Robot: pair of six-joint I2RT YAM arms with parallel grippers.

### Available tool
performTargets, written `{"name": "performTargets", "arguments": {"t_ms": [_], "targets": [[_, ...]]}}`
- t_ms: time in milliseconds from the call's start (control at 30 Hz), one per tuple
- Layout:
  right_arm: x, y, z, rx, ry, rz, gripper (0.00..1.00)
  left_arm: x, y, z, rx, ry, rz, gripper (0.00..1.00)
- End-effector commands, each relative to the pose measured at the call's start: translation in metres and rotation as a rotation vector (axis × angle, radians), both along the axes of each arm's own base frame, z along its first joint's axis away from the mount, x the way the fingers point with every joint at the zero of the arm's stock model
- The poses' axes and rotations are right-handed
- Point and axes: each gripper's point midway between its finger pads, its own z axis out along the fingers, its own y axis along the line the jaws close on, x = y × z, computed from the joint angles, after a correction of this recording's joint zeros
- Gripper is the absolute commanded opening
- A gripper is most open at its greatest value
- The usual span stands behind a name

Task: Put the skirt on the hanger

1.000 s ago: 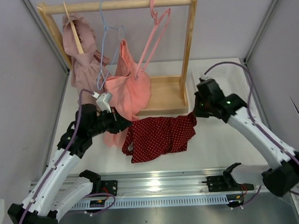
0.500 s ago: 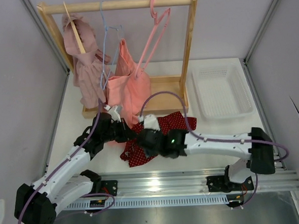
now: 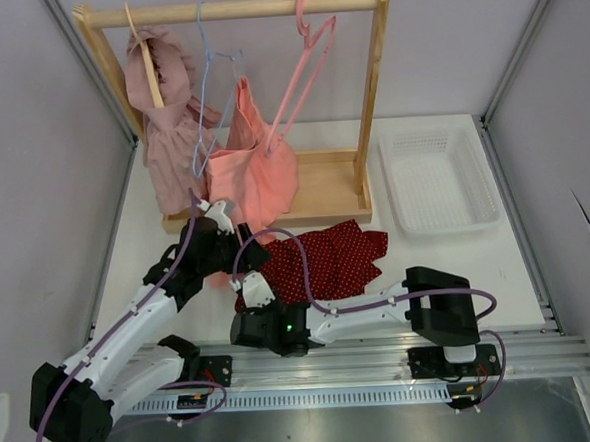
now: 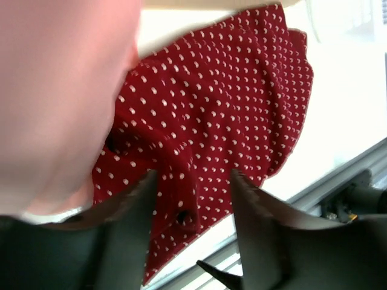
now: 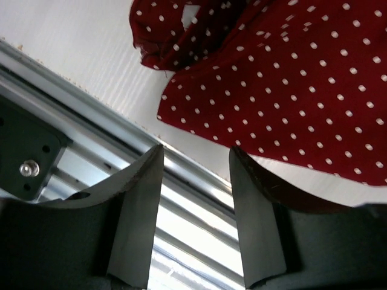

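The skirt (image 3: 323,261), dark red with tiny white dots, lies rumpled on the table in front of the rack. In the left wrist view the skirt (image 4: 230,96) fills the middle of the frame. My left gripper (image 3: 239,256) hovers over its left edge. The left gripper (image 4: 193,181) is open, with a raised fold of the fabric below the gap. The pink hanger (image 3: 306,65) hangs bare on the rack's rail at the right. My right gripper (image 3: 243,324) sits low at the table's front edge. The right gripper (image 5: 195,151) is open and empty above the rail, just short of the skirt's (image 5: 290,78) hem.
A wooden rack (image 3: 373,106) stands at the back. On it a salmon garment (image 3: 257,173) hangs from a blue wire hanger (image 3: 211,76), and a mauve ruffled garment (image 3: 164,129) from a wooden hanger. A white basket (image 3: 438,182) sits at the right. A metal rail (image 3: 383,351) runs along the front.
My left gripper has opened and let go of the skirt's left edge. The right arm has swung from the back right down to the front left, beside the skirt's near hem.
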Motion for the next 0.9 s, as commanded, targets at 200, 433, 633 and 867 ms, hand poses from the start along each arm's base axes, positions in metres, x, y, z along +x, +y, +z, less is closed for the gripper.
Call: {"name": "performTargets", "arguments": {"t_ms": [200,433,633,867], "targets": [[0.012,0.046,0.016,0.068,-0.097,-0.003,0.44,0.006,0.003,0.059,-0.018,-0.134,-0.048,0.72],[0.014,0.043,-0.010,-0.021,-0.092,-0.030,0.43,0.004,0.008,0.072,-0.019,-0.154,-0.052,0.74],[0.019,0.026,-0.034,-0.105,-0.099,-0.071,0.38,0.002,0.007,0.070,-0.026,-0.150,-0.063,0.73],[0.021,0.012,-0.039,-0.158,-0.113,-0.095,0.08,0.000,0.005,0.068,-0.035,-0.144,-0.073,0.73]]}}
